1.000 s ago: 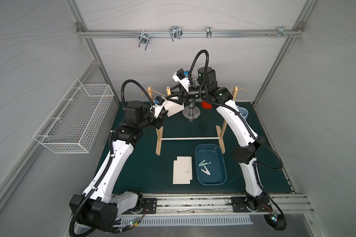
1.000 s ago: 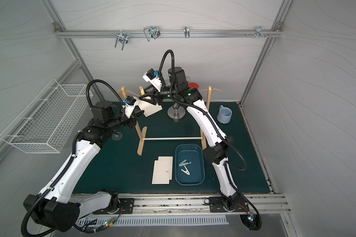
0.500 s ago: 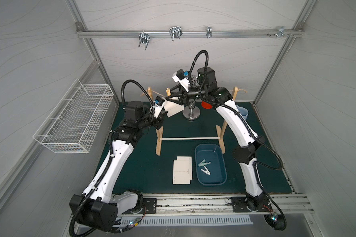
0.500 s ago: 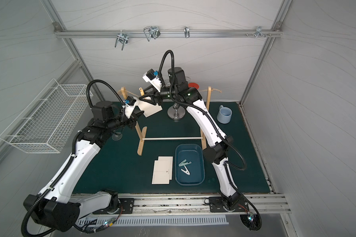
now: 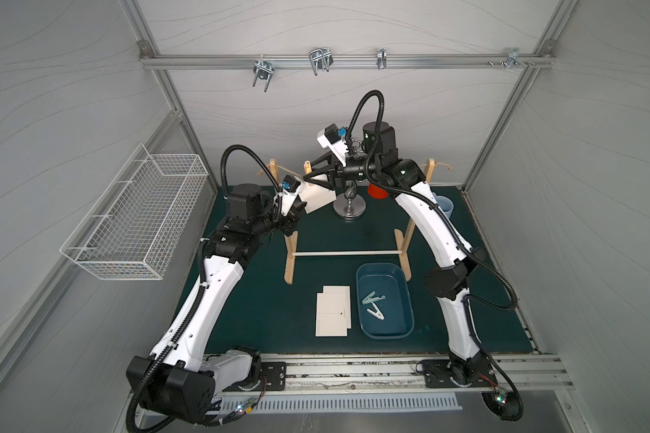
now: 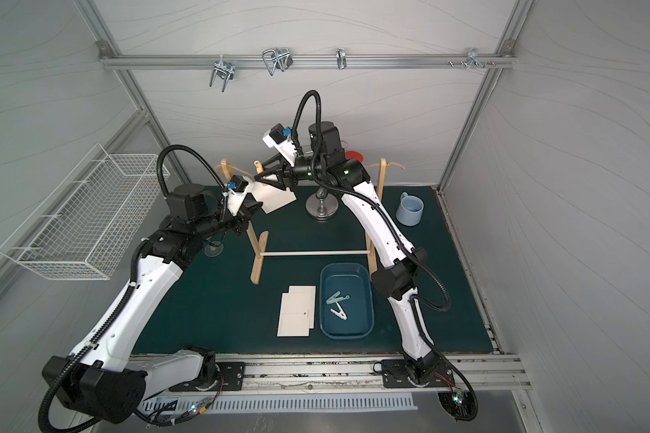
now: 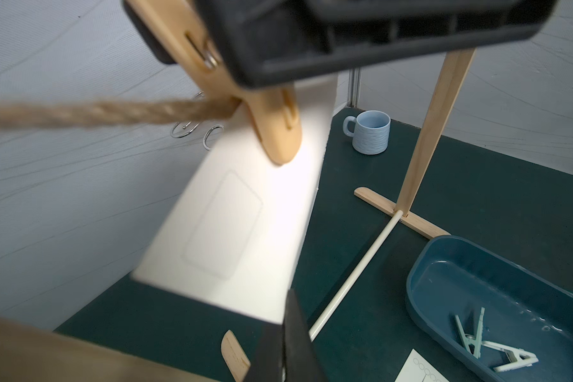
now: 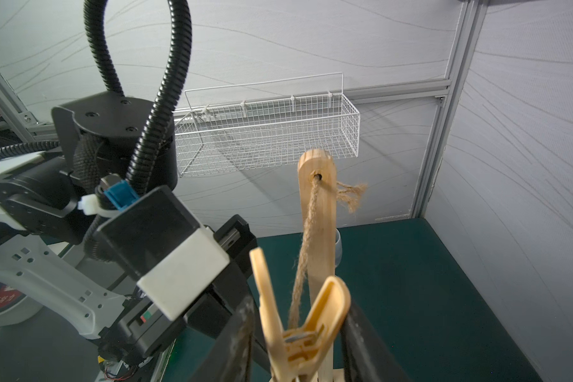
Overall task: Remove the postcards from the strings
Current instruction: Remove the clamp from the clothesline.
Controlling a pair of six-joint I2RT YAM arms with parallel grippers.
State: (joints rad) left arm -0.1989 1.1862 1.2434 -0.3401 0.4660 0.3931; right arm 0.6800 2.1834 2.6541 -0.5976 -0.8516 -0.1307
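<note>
Grey-panelled cell, with a dark green mat (image 5: 259,318) as work surface.

1. Far left: white wire basket (image 5: 139,217), fixed to the left wall above the mat.
2. Right of the basket, find the left gripper (image 5: 301,205), closed on the lower left corner of the hanging postcard (image 5: 318,197).
3. Note the card's attitude: slanted, upper edge pinned to the string (image 7: 96,114) by a tan clothespin (image 7: 275,132).
4. Trace the string from the left post (image 5: 274,168) to the right post (image 5: 430,168), with a frayed end past each.
5. Above the card, locate the right gripper (image 8: 296,307), reaching in from the right. Fingers (image 8: 354,337) clamped against both legs of the clothespin; peg jaws not yet off the card.
6. Low between the posts: white crossbar (image 5: 348,253).
7. Near centre, flat on the mat: two postcards (image 5: 333,311), overlapped, just left of a blue tray (image 5: 393,326) holding two pale clips (image 5: 373,298).
8. Far centre, beyond the rack: metal stand (image 5: 349,212) with a round base.
9. Far right: light blue mug (image 6: 409,213), upright on the mat.
</note>
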